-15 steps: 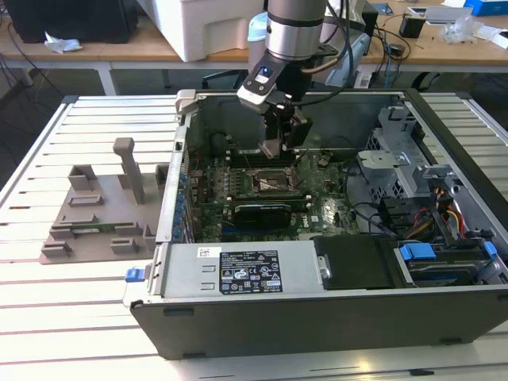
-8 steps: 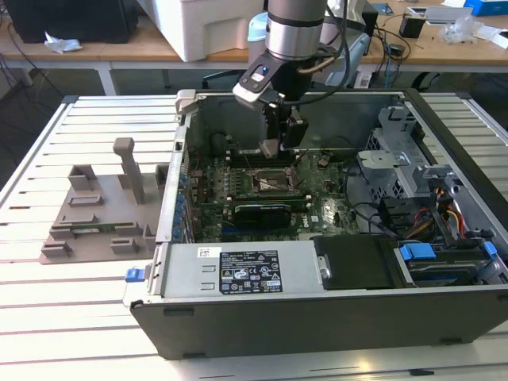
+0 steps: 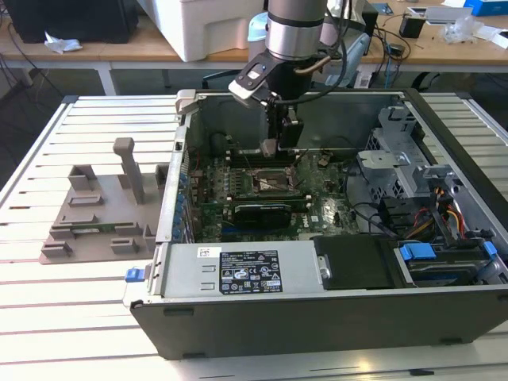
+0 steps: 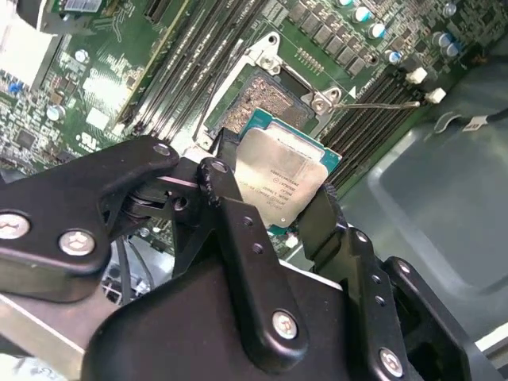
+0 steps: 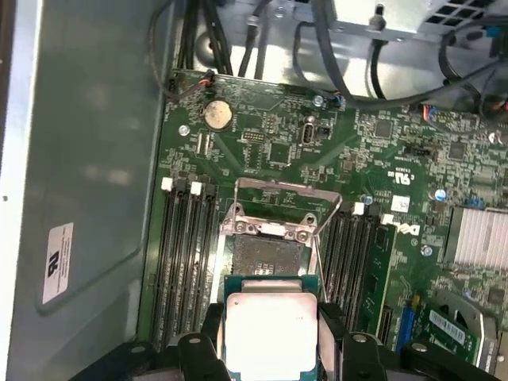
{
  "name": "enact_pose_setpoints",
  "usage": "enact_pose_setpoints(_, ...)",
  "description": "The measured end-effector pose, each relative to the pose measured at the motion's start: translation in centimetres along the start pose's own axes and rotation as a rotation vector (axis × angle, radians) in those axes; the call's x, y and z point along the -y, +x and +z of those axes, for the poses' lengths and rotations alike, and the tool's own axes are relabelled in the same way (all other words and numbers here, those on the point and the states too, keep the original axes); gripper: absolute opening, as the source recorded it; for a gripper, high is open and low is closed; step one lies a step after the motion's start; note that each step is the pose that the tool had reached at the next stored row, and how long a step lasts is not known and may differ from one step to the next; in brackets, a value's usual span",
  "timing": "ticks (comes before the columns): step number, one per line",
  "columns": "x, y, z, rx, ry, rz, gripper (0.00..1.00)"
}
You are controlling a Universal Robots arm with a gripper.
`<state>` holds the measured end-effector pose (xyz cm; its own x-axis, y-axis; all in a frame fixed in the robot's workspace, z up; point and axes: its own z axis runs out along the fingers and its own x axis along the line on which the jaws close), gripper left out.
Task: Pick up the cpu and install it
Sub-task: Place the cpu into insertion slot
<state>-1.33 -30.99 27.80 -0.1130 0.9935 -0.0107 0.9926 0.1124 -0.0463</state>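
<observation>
I hold the cpu (image 4: 279, 176), a flat square chip with a shiny silver top and a green rim, between my gripper's (image 4: 274, 194) two black fingers (image 4: 226, 194). In the first wrist view the cpu (image 5: 270, 329) hangs just short of the open socket (image 5: 266, 254), whose metal load frame (image 5: 286, 190) is swung up. The socket (image 4: 266, 101) lies just beyond the chip in the second wrist view. In the exterior view my gripper (image 3: 274, 147) hovers inside the open computer case, above the socket (image 3: 264, 182) on the green motherboard (image 3: 317, 206).
Black memory slots (image 5: 182, 254) flank the socket on both sides. The case's grey walls (image 3: 341, 119), drive cage (image 3: 397, 151) and cables (image 3: 444, 214) surround the board. A grey plastic block with upright posts (image 3: 103, 206) sits on the slatted table at the exterior view's left.
</observation>
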Motion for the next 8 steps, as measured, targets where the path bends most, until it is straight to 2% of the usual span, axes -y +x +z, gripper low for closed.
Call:
enact_pose_setpoints(2, 0.0, 0.0, 0.0, -0.0009, 0.0006, 0.043, 0.55)
enact_pose_setpoints(8, 0.0, 0.0, 0.0, -0.0028, 0.0017, 0.126, 0.55)
